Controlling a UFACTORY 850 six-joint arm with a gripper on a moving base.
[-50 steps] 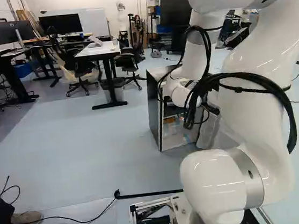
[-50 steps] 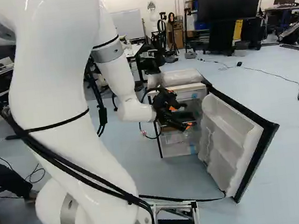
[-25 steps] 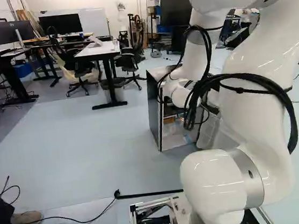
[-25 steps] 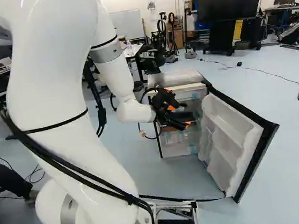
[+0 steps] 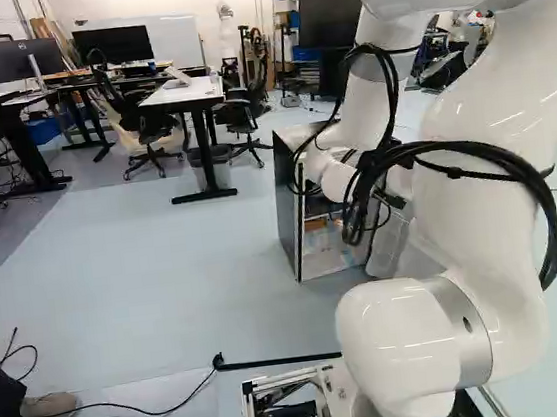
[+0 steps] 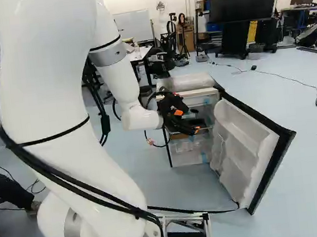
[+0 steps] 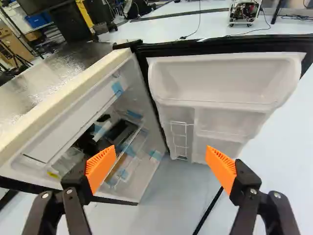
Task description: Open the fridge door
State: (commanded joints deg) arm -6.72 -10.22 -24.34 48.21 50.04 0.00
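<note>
Left base view: fridge (image 5: 287, 202) standing on floor (image 5: 167, 292), arm (image 5: 486, 175) partly hiding it. Right base view: fridge door (image 6: 247, 145) hanging wide open, fingers (image 6: 188, 129) hovering by fridge front. Wrist view: fingers (image 7: 100, 167) standing spread apart, door showing ahead.

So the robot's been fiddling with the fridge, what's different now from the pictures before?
The arm has pulled back a little towards its base, and the gripper has shifted slightly left in the right base view. The fridge and its wide-open door stayed put.
</note>
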